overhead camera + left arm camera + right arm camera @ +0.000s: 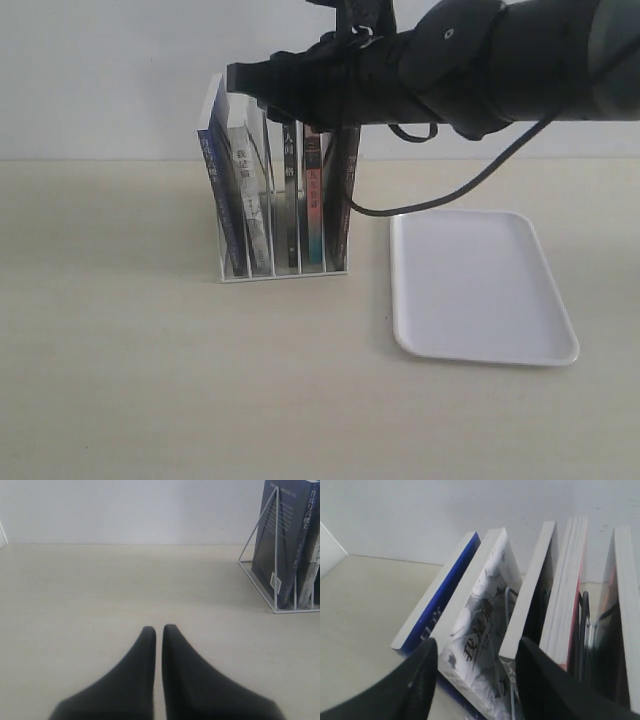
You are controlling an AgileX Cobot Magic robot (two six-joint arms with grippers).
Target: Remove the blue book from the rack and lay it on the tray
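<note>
My right pincer [476, 646] hung open above the rack [285, 273], reaching; next I needed it astride the blue book [220, 195].

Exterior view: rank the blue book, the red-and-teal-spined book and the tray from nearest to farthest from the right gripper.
1. The blue book, leftmost in the rack, just below the right gripper.
2. The red-and-teal-spined book, further right in the rack.
3. The tray, apart, right of the rack.
</note>
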